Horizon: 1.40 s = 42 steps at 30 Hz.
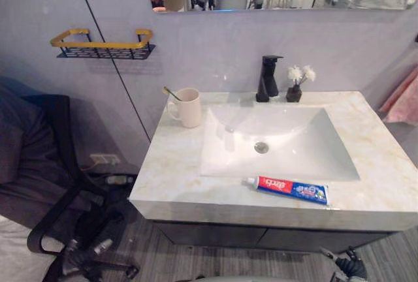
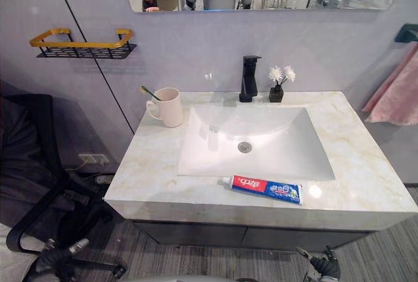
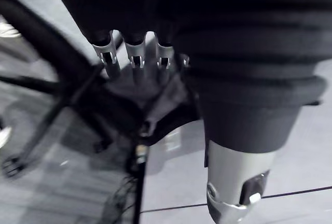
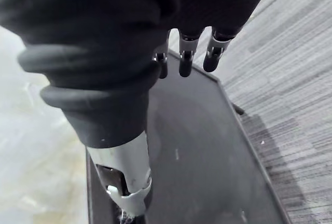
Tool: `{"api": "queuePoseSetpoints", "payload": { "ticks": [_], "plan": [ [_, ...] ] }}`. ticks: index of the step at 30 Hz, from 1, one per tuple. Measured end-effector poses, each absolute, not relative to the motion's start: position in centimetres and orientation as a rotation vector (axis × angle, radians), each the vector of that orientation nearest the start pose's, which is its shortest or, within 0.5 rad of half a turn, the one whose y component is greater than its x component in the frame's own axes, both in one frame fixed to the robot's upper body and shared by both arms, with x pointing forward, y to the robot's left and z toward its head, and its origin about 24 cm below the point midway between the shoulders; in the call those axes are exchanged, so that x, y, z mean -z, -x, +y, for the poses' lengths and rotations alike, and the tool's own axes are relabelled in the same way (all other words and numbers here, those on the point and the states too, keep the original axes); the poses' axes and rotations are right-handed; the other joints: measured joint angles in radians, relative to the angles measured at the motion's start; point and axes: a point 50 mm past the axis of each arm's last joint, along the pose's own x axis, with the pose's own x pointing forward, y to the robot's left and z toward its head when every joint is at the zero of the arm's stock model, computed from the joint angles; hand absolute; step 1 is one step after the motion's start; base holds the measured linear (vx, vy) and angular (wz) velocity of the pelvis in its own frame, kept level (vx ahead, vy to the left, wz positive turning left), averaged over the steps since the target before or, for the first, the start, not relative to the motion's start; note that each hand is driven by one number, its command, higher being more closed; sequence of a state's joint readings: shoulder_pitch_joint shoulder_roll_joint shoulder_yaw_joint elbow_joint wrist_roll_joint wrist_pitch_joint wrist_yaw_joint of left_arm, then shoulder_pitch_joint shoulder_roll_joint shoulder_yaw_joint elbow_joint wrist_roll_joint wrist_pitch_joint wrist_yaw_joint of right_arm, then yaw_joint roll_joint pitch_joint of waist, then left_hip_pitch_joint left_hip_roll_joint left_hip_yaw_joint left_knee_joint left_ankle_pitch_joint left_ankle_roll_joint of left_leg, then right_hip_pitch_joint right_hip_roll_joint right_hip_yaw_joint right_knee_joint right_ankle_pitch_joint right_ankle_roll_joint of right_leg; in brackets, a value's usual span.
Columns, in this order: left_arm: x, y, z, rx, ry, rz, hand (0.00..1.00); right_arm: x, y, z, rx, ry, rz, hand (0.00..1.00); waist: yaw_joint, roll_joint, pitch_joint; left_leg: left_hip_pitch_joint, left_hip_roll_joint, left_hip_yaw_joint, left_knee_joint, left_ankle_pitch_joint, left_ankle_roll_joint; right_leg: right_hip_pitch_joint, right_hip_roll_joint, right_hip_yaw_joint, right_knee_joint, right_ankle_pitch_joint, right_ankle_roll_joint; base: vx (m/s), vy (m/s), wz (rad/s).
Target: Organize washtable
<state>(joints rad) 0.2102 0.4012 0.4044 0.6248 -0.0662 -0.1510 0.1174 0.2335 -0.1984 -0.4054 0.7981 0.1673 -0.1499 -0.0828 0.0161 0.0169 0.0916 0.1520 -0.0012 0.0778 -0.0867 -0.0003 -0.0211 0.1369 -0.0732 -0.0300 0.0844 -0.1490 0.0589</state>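
Observation:
A red and blue toothpaste tube lies flat on the marble washtable, at its front edge just ahead of the white sink. At the back left stands a cream mug with a toothbrush in it. My left hand hangs low beside the table's left, above the floor, fingers straight and holding nothing. My right hand hangs below the table's front right corner by the dark cabinet, fingers relaxed and empty.
A black tap and a small black vase of white flowers stand behind the sink. A gold-rimmed black wire shelf hangs on the wall at left. A black office chair stands left; a pink towel hangs right.

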Motion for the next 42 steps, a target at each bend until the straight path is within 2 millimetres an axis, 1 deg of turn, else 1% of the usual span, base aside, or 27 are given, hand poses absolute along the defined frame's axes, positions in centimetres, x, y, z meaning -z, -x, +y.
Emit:
{"api": "queuePoseSetpoints", "payload": {
  "ticks": [1,2,3,4,5,6,7,8,9,10,11,12,13,15,16,18,19,20,22,23,25,28,29,31,33,39,42],
  "plan": [
    [2.4,-13.8,36.2,-0.631,-0.349,0.425,0.00,11.6,-7.7,-30.0,0.673,-0.014,0.782,0.00,0.005,-0.004,-0.002,-0.001,0.000,-0.010,0.007,0.005,-0.007,0.007,0.000,-0.008,0.000,-0.003,-0.003,0.10,-0.036,0.26],
    [1.2,-14.6,36.1,-0.626,-0.365,0.365,0.00,11.6,-7.7,-29.9,0.669,-0.009,0.783,0.00,0.007,-0.005,-0.003,-0.001,-0.001,-0.017,0.012,0.006,-0.008,0.013,-0.001,-0.014,0.000,0.000,-0.003,0.11,-0.032,0.30],
    [-1.8,-16.3,35.3,-0.606,-0.393,0.211,0.00,11.7,-7.5,-29.7,0.668,-0.006,0.789,0.00,0.008,-0.006,-0.008,0.000,-0.004,-0.033,0.018,0.006,-0.003,0.023,-0.004,-0.028,0.000,-0.003,-0.005,0.09,-0.027,0.26],
    [-3.4,-17.0,34.8,-0.596,-0.414,0.129,0.00,11.8,-7.2,-29.5,0.673,-0.012,0.794,0.00,0.009,-0.006,-0.010,0.000,-0.006,-0.042,0.020,0.009,0.002,0.028,-0.005,-0.034,-0.001,-0.004,-0.006,0.13,-0.036,0.28],
    [-5.9,-17.9,33.8,-0.578,-0.444,0.005,0.00,11.9,-6.6,-29.4,0.672,-0.010,0.805,0.00,0.006,-0.014,-0.015,-0.001,-0.007,-0.048,0.026,0.008,0.002,0.035,-0.005,-0.041,-0.004,-0.005,-0.006,0.13,-0.046,0.14],
    [-8.1,-18.5,32.6,-0.559,-0.466,-0.105,0.00,11.9,-6.5,-29.2,0.667,-0.008,0.807,0.00,0.006,-0.009,-0.016,-0.003,-0.008,-0.052,0.032,0.008,0.001,0.036,-0.006,-0.044,-0.006,-0.005,-0.007,0.11,-0.038,0.08],
    [-9.6,-18.9,31.6,-0.540,-0.488,-0.189,0.00,11.9,-6.6,-29.2,0.668,-0.006,0.798,0.00,0.001,-0.007,-0.017,-0.004,-0.009,-0.053,0.034,0.008,0.001,0.038,-0.007,-0.045,-0.009,-0.005,-0.007,0.07,-0.036,-0.02],
    [-11.4,-19.4,30.0,-0.503,-0.501,-0.291,0.00,11.7,-6.6,-29.3,0.668,-0.001,0.783,0.00,-0.003,0.000,-0.015,-0.004,-0.011,-0.055,0.035,0.008,0.001,0.044,-0.008,-0.046,-0.017,-0.004,-0.007,0.04,-0.035,0.02],
    [-13.2,-20.4,27.4,-0.426,-0.502,-0.414,0.00,11.6,-6.3,-29.4,0.671,0.007,0.778,0.00,-0.005,0.004,-0.015,-0.003,-0.012,-0.069,0.040,0.008,0.001,0.053,-0.009,-0.048,-0.019,-0.004,-0.007,0.04,-0.035,0.07],
    [-13.8,-20.8,26.1,-0.382,-0.505,-0.464,0.00,11.7,-6.2,-29.4,0.671,0.008,0.779,0.00,-0.006,0.005,-0.015,-0.002,-0.013,-0.078,0.041,0.008,0.001,0.053,-0.010,-0.051,-0.019,-0.004,-0.007,0.00,-0.033,0.11],
    [-14.9,-21.3,23.6,-0.289,-0.510,-0.551,0.00,11.7,-6.2,-29.4,0.669,0.008,0.781,0.00,-0.006,0.006,-0.015,-0.001,-0.012,-0.083,0.045,0.005,-0.002,0.055,-0.009,-0.052,-0.018,-0.005,-0.008,-0.06,-0.024,0.06],
    [-15.5,-21.6,20.4,-0.163,-0.503,-0.632,0.00,11.7,-6.4,-29.2,0.658,0.009,0.780,0.00,-0.009,0.007,-0.014,-0.002,-0.012,-0.088,0.049,0.004,-0.003,0.055,-0.009,-0.051,-0.017,-0.006,-0.009,-0.08,-0.028,0.03],
    [-15.7,-21.7,19.3,-0.117,-0.502,-0.653,0.00,11.7,-6.5,-29.2,0.655,0.009,0.779,0.00,-0.013,0.009,-0.013,-0.002,-0.012,-0.091,0.050,0.004,-0.003,0.055,-0.009,-0.052,-0.016,-0.006,-0.009,-0.07,-0.019,0.06],
    [-15.3,-21.5,14.7,0.105,-0.532,-0.711,0.00,11.6,-7.6,-29.2,0.630,0.020,0.764,0.00,-0.038,0.019,-0.011,0.000,-0.012,-0.101,0.050,0.004,-0.003,0.054,-0.007,-0.054,-0.012,-0.006,-0.009,-0.10,-0.010,0.05],
    [-15.1,-21.4,13.8,0.150,-0.537,-0.715,0.00,11.6,-7.7,-29.2,0.623,0.024,0.764,0.00,-0.042,0.019,-0.010,0.000,-0.011,-0.101,0.050,0.004,-0.003,0.054,-0.007,-0.053,-0.011,-0.006,-0.009,-0.12,-0.009,-0.01],
    [-14.2,-21.0,10.2,0.364,-0.550,-0.737,0.00,11.5,-8.2,-29.1,0.593,0.039,0.761,0.00,-0.057,0.023,-0.008,0.002,-0.007,-0.102,0.050,0.004,-0.003,0.049,-0.003,-0.050,-0.001,-0.006,-0.010,-0.10,-0.013,-0.02],
    [-14.0,-21.0,9.5,0.405,-0.554,-0.740,0.00,11.5,-8.3,-29.1,0.589,0.041,0.760,0.00,-0.059,0.024,-0.007,0.002,-0.006,-0.102,0.049,0.004,-0.003,0.049,-0.002,-0.049,0.000,-0.006,-0.010,-0.09,-0.018,-0.02],
    [-13.6,-20.9,8.4,0.476,-0.571,-0.746,0.00,11.6,-8.4,-29.0,0.584,0.041,0.762,0.00,-0.060,0.026,-0.006,0.003,-0.004,-0.101,0.049,0.004,-0.004,0.049,0.000,-0.049,0.001,-0.006,-0.010,-0.08,-0.024,-0.01],
    [-12.5,-20.8,6.5,0.603,-0.599,-0.730,0.00,11.7,-8.7,-28.8,0.569,0.044,0.762,0.00,-0.068,0.027,-0.005,0.002,0.002,-0.102,0.046,0.006,-0.014,0.046,0.005,-0.050,0.001,-0.005,-0.010,-0.08,-0.035,-0.02],
    [-12.0,-20.7,6.0,0.637,-0.610,-0.718,0.00,11.6,-8.9,-28.8,0.562,0.049,0.762,0.00,-0.072,0.028,-0.005,0.002,0.003,-0.102,0.044,0.007,-0.016,0.044,0.007,-0.049,0.001,-0.005,-0.010,-0.05,-0.035,-0.01],
    [-10.1,-20.4,4.2,0.754,-0.667,-0.677,0.00,11.6,-9.4,-28.7,0.537,0.061,0.756,0.00,-0.089,0.028,-0.005,-0.002,0.006,-0.102,0.030,0.014,-0.020,0.033,0.009,-0.048,0.001,-0.004,-0.010,-0.01,-0.013,-0.02],
    [-8.9,-20.5,3.3,0.813,-0.711,-0.650,0.00,11.6,-9.4,-28.6,0.533,0.060,0.752,0.00,-0.092,0.027,-0.005,0.001,0.006,-0.102,0.023,0.016,-0.017,0.034,0.010,-0.046,-0.003,0.001,-0.019,0.01,-0.008,-0.03],
    [-8.1,-20.7,3.1,0.826,-0.731,-0.622,0.00,11.6,-9.4,-28.6,0.533,0.061,0.747,0.00,-0.097,0.026,-0.004,0.001,0.006,-0.102,0.020,0.018,-0.016,0.034,0.010,-0.046,-0.009,0.002,-0.019,0.04,-0.011,-0.03],
    [-6.8,-21.1,3.0,0.826,-0.770,-0.570,0.00,11.5,-9.5,-28.6,0.530,0.062,0.740,0.00,-0.107,0.023,-0.003,0.000,0.005,-0.102,0.017,0.018,-0.015,0.035,0.011,-0.046,-0.019,0.007,-0.020,0.04,-0.011,-0.03],
    [-5.8,-21.8,3.0,0.825,-0.828,-0.529,0.00,11.6,-9.6,-28.2,0.521,0.058,0.737,0.00,-0.114,0.014,0.004,0.000,0.005,-0.101,0.017,0.018,-0.014,0.035,0.012,-0.046,-0.023,0.007,-0.020,0.05,-0.017,-0.05],
    [-4.9,-23.8,2.7,0.786,-0.933,-0.488,0.00,11.7,-10.2,-27.7,0.515,0.041,0.727,0.00,-0.118,-0.002,0.039,0.000,0.003,-0.101,0.014,0.018,-0.014,0.039,0.017,-0.046,-0.035,0.010,-0.020,0.01,-0.010,-0.01],
    [-4.6,-24.4,2.4,0.774,-0.955,-0.470,0.00,11.6,-10.4,-27.7,0.517,0.042,0.716,0.00,-0.122,0.001,0.046,0.000,0.002,-0.099,0.014,0.018,-0.014,0.039,0.015,-0.043,-0.037,0.012,-0.018,0.00,-0.007,-0.02]
  ]
}}
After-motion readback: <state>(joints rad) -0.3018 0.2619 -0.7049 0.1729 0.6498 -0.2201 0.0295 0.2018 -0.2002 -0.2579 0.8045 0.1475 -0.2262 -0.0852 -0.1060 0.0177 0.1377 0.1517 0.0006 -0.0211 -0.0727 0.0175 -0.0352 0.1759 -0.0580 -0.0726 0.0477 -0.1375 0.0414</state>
